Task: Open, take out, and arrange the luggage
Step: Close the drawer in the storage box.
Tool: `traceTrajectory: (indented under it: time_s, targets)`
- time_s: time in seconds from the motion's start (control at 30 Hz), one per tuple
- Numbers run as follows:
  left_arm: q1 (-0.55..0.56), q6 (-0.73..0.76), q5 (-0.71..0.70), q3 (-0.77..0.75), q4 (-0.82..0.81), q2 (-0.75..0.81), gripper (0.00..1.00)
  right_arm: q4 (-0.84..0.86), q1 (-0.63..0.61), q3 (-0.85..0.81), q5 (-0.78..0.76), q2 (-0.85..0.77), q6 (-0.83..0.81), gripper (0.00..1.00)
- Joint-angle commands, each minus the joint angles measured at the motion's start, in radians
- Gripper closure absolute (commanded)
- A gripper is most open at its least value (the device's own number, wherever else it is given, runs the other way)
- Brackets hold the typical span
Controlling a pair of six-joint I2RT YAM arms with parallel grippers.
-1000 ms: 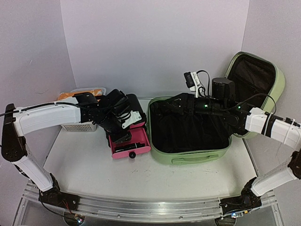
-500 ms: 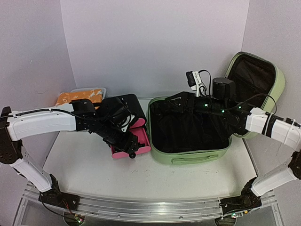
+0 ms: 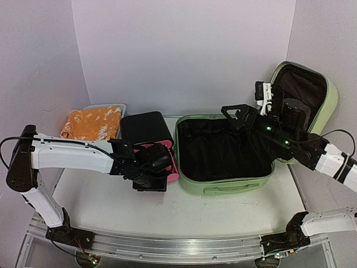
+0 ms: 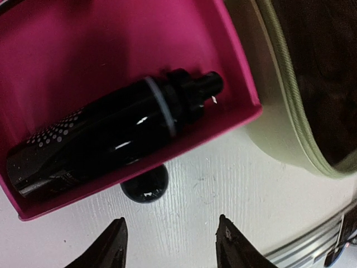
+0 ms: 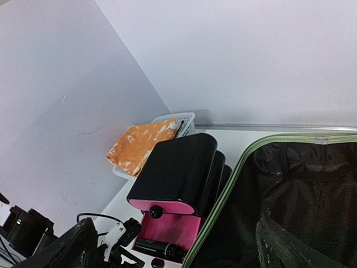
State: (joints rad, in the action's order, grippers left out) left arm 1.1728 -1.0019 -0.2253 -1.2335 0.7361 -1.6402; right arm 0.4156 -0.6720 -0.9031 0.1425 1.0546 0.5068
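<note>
Luggage (image 3: 231, 187) lies open on the worktop (image 3: 100, 204), lid (image 3: 307, 84) tipped up at its back right. The shell shows only black lining. Nothing is seen inside, though the folds could hide something small. So opening and taking out look done, and arranging looks near its end.

Just beside the luggage's left wall stands a black drawer box (image 3: 146, 128). Its lower pink drawer (image 4: 83, 50) is pulled out, with a black bottle (image 4: 111, 134) lying in it. Further left of the luggage is a white basket (image 5: 187, 124) with orange cloth (image 3: 92, 121) on top. Probably left to do: push the drawer shut and maybe check the lining.

Left pincer (image 4: 170, 243) hovers low over the worktop in front of the drawer knob (image 4: 144, 187), fingers spread, pinching nothing. Right pincer (image 5: 184, 251) hangs over the back part of the luggage, spread wide and empty.

In the way: the open drawer's corner sits close to the luggage's left wall, so the left arm has tight room there.
</note>
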Motion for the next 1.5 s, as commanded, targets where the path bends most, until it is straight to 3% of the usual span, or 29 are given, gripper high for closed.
traceTrajectory:
  time_s: [0.0,0.3,0.6,1.13,1.3,1.47]
  targets:
    - [0.005,-0.148,-0.114,0.046,-0.085,-0.021,0.48,0.050,0.005,0.041,-0.109,-0.105,0.012,0.02]
    - [0.005,-0.143,-0.181,0.027,-0.148,-0.120,0.58,0.049,0.005,0.060,-0.117,-0.146,0.002,0.02]
    - [0.004,-0.202,-0.355,0.034,-0.160,-0.130,0.72,0.049,0.005,0.047,-0.107,-0.137,-0.015,0.02]
    - [-0.174,0.013,-0.431,-0.043,-0.184,-0.155,0.73,0.026,0.005,0.015,-0.101,-0.148,-0.025,0.02]
    - [-0.202,0.139,-0.449,-0.035,-0.304,-0.155,0.62,0.018,0.005,0.001,-0.102,-0.153,-0.025,0.02]
    - [-0.203,0.268,-0.463,0.007,-0.465,-0.149,0.60,0.014,0.005,-0.006,-0.097,-0.153,-0.018,0.02]
